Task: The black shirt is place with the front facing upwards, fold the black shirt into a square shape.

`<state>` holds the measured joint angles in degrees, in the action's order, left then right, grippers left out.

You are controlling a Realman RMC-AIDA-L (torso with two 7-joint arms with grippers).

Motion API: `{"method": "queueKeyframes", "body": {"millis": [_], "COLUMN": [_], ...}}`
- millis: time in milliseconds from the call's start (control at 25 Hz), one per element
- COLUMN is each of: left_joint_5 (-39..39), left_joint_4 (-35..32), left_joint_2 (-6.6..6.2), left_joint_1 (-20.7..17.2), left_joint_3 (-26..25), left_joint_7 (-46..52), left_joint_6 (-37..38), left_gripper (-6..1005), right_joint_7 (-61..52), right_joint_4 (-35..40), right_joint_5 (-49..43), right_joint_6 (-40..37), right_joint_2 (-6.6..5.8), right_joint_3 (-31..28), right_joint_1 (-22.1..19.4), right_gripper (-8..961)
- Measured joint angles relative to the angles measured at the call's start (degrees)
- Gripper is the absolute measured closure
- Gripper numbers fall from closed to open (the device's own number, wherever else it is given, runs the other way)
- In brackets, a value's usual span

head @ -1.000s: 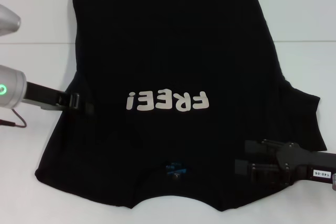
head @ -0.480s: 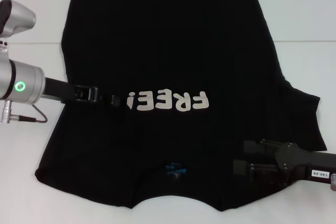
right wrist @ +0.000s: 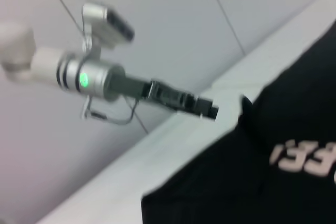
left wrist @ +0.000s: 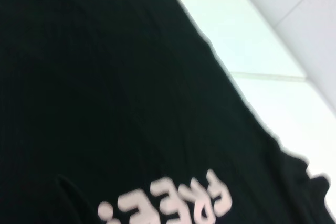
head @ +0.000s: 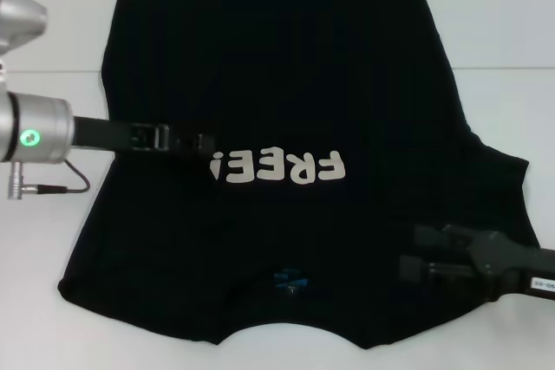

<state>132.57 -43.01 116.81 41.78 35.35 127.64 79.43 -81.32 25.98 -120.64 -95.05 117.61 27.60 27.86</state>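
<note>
From my station, the black shirt point(head: 286, 84) lay spread front-up on the white table point(head: 503, 23), its off-white "FREE!" lettering point(head: 276, 166) reading upside down in the head view and a small blue neck label point(head: 289, 280) showing at the collar nearest the robot. My left gripper point(head: 204, 142) reached over the shirt's left side, its tip just beside the "!", while my right gripper point(head: 414, 264) sat low over the shirt's near right part, a small white tag point(head: 539, 284) on its arm too blurred to read. I could not tell whether the left gripper was released or clenched, and the right one was fully open, though the dark fingers merged with the cloth.

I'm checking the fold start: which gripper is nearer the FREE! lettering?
Left. The left gripper sits over the black shirt right beside the lettering; the right gripper is farther off, near the shirt's lower right.
</note>
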Motion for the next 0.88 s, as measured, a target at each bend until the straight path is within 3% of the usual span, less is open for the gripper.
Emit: {"method": "queueKeyframes", "body": {"millis": [240,320,560,720,880], "left_joint_5": [-12.2,-22.1,-36.2,-39.1,-38.9], "left_joint_4": [0.0,0.5,6.6,11.4,12.0], "left_joint_2": [0.05,0.96,2.25,1.97,2.21], "left_joint_1": [-5.2,-9.7,-15.5,-16.3,-15.9], "left_joint_3": [-3.7,-4.4,-6.9,-9.2,-9.0], "left_joint_7": [-13.0,-22.4,-37.9,-42.7,-44.5], "left_joint_6": [1.6,2.3,1.9,1.8,1.8], "left_gripper": [520,520,520,521,521], "right_joint_7": [3.5,4.6,6.1,2.7,-5.9], "right_joint_4": [0.0,0.0,-0.2,-0.3,0.4], "right_joint_5": [0.3,1.4,8.5,10.6,10.2], "right_joint_6": [-8.0,-10.2,-10.6,-7.8,-6.6], "right_joint_2": [-0.63,-0.86,-0.77,-0.89,-2.29], "right_joint_3": [-11.1,-15.3,-23.9,-27.3,-27.3], "right_joint_1": [-2.6,-4.3,-10.7,-12.4,-11.7], "right_gripper": [25,25,25,26,27]}}
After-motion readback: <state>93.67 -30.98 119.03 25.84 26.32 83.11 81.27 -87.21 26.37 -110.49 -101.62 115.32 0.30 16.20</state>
